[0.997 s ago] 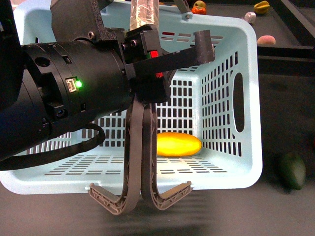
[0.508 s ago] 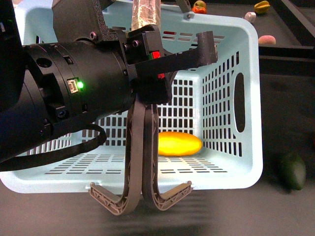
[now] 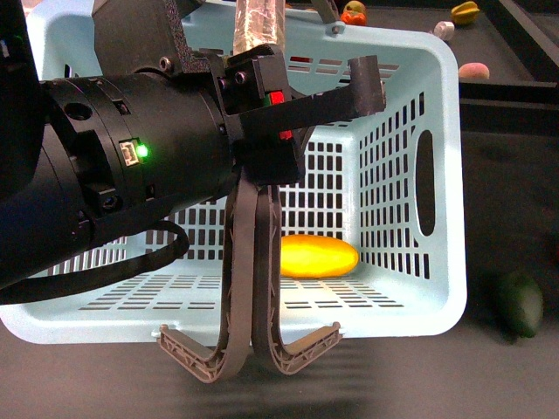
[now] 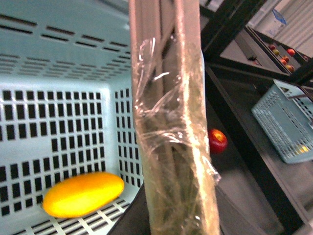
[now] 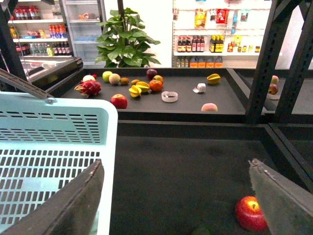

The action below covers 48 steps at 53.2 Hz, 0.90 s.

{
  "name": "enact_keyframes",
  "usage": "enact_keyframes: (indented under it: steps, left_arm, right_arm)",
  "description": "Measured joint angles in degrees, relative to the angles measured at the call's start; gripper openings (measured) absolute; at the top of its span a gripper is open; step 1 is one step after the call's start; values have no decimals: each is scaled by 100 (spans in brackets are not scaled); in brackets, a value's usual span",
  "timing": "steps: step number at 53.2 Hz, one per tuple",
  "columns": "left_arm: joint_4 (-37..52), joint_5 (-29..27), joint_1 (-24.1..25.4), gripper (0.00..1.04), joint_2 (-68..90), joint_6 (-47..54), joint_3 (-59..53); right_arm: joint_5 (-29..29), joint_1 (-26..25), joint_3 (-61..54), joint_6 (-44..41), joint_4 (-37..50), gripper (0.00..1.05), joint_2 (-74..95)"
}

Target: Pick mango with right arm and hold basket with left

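Note:
The light-blue basket (image 3: 441, 262) stands on the dark table, and the yellow-orange mango (image 3: 319, 256) lies on its floor near the right wall. Both grey-brown handles (image 3: 251, 262) are swung up together, film-wrapped higher up. My left gripper (image 3: 362, 83) is shut on them. In the left wrist view the wrapped handles (image 4: 171, 122) fill the middle between the jaws of my left gripper (image 4: 171, 218), with the mango (image 4: 83, 194) below inside the basket (image 4: 49, 63). My right gripper (image 5: 176, 198) is open and empty over the table beside the basket (image 5: 49, 147). It is out of the front view.
A dark green fruit (image 3: 520, 303) lies on the table right of the basket. A red apple (image 5: 252, 213) sits by my right gripper's far finger. Black frame posts (image 5: 259, 63) and a fruit shelf (image 5: 146, 88) stand behind. Another blue basket (image 4: 286, 122) is off to the side.
The left arm and the basket have shifted a few pixels to the right. The mango lies where it was.

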Motion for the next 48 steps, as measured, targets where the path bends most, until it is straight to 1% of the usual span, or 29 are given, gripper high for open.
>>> enact_keyframes:
  steps: [2,3,7,11,14,21,25,33,41,48]
  left_arm:
    - [315,-280,7,9,164,258,15]
    - [378,-400,17,9,245,431,44]
    - [393,-610,133,9,448,730,289]
    - [339,-874,372,9,592,577,669]
    - [256,-1073,542,9,678,267,922]
    - [2,-1508,960,9,852,-820,1493]
    - [-374,-1836,1198,9,953,-1598,1873]
    - [-1272,-2302,1558,9,1158,-2933,2424]
    - [-1893,-2483,1858,9,1419,-4022,2741]
    - [-2109,-2592,2116,9,1639,-4588,2804]
  right_arm:
    - [0,-2,0,0,0,98,0]
    - [0,-2,0,7,0,99,0]
    - [-2,-2,0,0,0,96,-4]
    - [0,-2,0,2,0,97,-7]
    - [0,-2,0,0,0,97,-7]
    - [0,-2,0,0,-2,97,-7]
    - [-2,-2,0,0,0,97,-7]
    - [-2,-2,0,0,0,97,-7]
    - [0,-2,0,2,-2,97,-7]
    - [0,-2,0,0,-2,97,-7]
